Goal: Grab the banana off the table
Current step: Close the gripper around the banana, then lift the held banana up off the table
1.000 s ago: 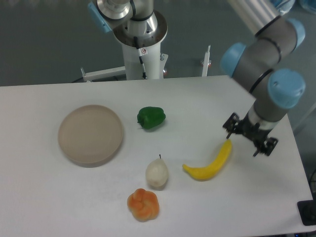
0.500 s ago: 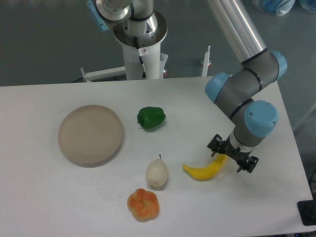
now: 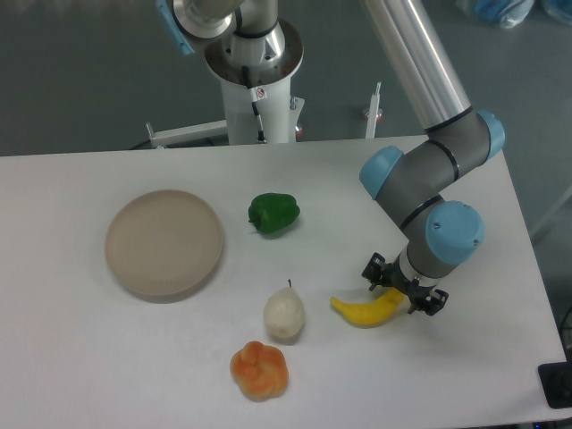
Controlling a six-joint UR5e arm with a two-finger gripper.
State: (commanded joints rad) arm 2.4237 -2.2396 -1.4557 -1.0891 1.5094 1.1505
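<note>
I had the black two-finger end effector (image 3: pixel 399 290) straddling the upper end of the bright yellow curved banana (image 3: pixel 366 309), near the right edge of the white bench (image 3: pixel 107 357). Couldn't tell whether the fingers had closed; the banana lay flat.

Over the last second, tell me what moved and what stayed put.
The gripper came down and slid left along the banana, from beside its upper tip to over its upper half; whether the jaws have closed cannot be told. The banana lies on the table as before. The plate, pepper, pear and orange fruit did not move.
</note>
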